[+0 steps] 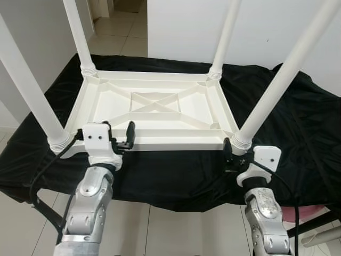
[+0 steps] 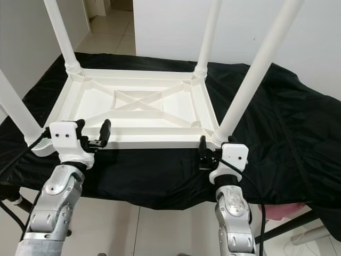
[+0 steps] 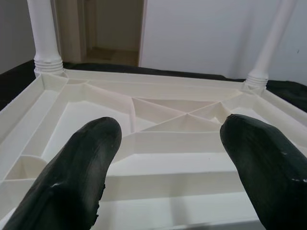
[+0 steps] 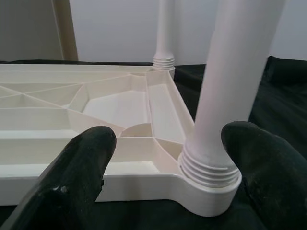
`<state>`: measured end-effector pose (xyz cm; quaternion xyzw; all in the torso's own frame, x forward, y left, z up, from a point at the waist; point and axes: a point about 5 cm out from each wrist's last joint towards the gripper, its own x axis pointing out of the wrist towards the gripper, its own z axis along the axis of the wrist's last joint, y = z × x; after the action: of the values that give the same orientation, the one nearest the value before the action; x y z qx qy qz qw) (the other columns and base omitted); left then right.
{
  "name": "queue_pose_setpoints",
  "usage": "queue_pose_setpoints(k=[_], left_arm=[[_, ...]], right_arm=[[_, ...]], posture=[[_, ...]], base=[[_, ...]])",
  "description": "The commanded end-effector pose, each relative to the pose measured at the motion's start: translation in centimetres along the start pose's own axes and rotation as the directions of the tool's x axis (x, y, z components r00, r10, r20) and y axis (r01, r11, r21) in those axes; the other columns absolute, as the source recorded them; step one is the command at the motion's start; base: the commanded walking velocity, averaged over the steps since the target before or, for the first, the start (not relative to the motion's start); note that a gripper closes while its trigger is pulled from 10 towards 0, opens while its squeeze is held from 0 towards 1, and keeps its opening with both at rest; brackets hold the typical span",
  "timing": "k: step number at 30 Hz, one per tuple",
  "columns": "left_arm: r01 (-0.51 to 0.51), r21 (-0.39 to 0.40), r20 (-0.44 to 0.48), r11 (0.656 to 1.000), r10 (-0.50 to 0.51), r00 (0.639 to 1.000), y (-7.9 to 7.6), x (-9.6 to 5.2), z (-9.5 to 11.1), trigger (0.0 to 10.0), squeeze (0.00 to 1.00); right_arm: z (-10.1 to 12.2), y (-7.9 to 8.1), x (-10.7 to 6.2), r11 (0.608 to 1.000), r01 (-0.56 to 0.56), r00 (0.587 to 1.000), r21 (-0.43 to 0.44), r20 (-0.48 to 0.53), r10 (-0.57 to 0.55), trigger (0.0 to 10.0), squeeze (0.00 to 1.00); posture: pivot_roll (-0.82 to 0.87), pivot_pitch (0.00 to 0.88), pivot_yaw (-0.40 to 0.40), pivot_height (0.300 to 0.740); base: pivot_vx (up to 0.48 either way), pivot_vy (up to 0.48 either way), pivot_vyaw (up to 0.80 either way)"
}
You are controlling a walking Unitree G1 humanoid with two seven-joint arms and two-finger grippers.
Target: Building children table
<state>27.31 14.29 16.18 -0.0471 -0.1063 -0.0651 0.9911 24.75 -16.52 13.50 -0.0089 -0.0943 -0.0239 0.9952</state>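
Upside-down white kids' table (image 1: 154, 109) lying mid-frame on black cloth (image 1: 298, 122), legs up; left tool (image 1: 114, 140) spread at its near rim; right tool (image 4: 163, 158) spread around near-right leg (image 1: 277, 88).

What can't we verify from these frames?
- Tops of the four legs: cut off by the upper edge in the eye views.
- Whether the near right leg is screwed fully home: its thread ridges show, seating unclear.
- Top face of the tabletop: face down on the black cloth.
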Motion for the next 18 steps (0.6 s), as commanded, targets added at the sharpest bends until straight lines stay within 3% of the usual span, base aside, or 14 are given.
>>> queue_pose_setpoints(k=[1, 7, 18], left_arm=[[0.008, 0.017, 0.012, 1.0, -0.008, 1.0, 0.0, -0.2, 0.2, 10.0, 0.0], [0.007, 0.018, 0.024, 1.0, -0.008, 1.0, -0.3, -0.2, 0.5, 10.0, 0.0], [0.103, 0.023, 0.071, 0.994, -0.105, 0.992, -1.3, -0.4, 1.4, 10.0, 0.0]], right_arm=[[0.4, 0.3, 0.0, 1.0, -0.004, 1.0, -0.004, 0.007, 0.004, 10.0, 0.0], [0.7, 0.2, 0.1, 1.0, -0.009, 1.0, -0.012, 0.01, 0.009, 10.0, 0.0], [1.6, 0.3, 0.4, 0.999, -0.032, 0.999, -0.022, 0.035, 0.033, 10.0, 0.0]], posture=[[-0.02, 0.0, -0.034, 0.74], [-0.02, 0.0, -0.032, 0.74], [-0.02, 0.0, -0.026, 0.74]], base=[[0.0, 0.0, 0.0], [0.0, 0.0, 0.0], [0.0, 0.0, 0.0]])
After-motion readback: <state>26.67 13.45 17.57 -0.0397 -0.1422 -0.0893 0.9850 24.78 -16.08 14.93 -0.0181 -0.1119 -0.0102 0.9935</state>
